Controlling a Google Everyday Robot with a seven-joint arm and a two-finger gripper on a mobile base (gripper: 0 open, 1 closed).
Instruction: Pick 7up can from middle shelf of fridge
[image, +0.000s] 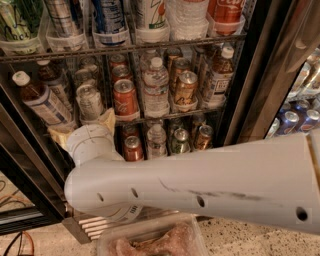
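Camera view: finds the gripper left of centre, claw spread wide and empty, just under the 7up can at the left front of the middle shelf of the fridge. Risks nudging the red-orange can just right or the tea bottle left by closing off-centre. Could also tip the target with too low a grip.

**The gripper under the 7up can**

At the front edge of the middle shelf of the fridge, its cream fingers are spread apart just beneath the upright can, which stands left of a red-orange can.
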